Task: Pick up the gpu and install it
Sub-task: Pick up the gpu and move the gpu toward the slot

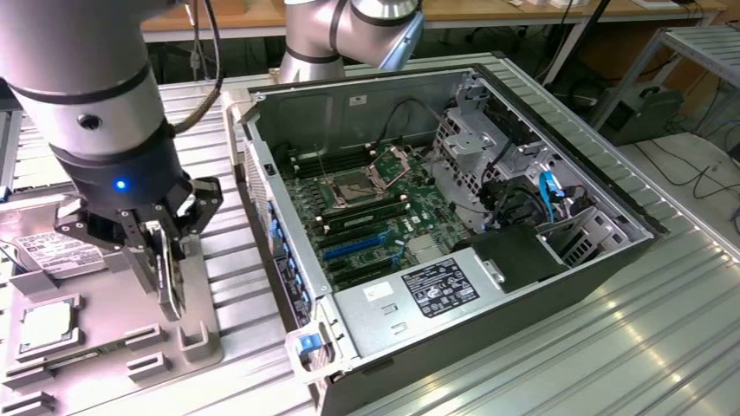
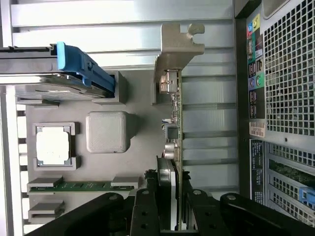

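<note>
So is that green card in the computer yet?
Out. The gpu hangs on edge over the grey tray beside the case, the tool clamped on it.

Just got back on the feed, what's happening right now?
The arm's claw is down at the gray tray beside the open PC case. It is closed on the gpu, which hangs on edge there. The card has lifted clear of the tray. It is not in the case, and the board's blue slots are bare.
</note>
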### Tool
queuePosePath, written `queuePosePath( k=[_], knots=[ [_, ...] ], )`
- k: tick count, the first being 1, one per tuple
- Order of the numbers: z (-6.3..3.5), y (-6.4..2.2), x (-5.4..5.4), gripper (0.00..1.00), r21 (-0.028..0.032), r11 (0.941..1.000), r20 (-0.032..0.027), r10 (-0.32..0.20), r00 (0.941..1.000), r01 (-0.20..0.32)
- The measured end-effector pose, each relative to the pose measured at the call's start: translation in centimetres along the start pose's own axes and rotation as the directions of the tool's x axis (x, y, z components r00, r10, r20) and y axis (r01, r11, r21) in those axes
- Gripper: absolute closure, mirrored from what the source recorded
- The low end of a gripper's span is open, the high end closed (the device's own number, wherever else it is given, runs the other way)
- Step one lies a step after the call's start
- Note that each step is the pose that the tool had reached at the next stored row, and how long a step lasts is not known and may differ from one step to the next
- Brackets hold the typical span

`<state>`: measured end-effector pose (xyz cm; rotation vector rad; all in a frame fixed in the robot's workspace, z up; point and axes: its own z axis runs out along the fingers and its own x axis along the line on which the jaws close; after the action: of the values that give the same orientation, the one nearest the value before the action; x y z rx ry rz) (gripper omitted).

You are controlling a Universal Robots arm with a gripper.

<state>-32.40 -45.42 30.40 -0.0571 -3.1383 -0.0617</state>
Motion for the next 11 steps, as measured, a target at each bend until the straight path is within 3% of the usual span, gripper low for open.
queuePosePath(
  k=[11],
  knots=[
    [-5.03,0.2,0.0,0.72,0.0,1.0,0.0,0.0,1.0,0.0]
  ],
)
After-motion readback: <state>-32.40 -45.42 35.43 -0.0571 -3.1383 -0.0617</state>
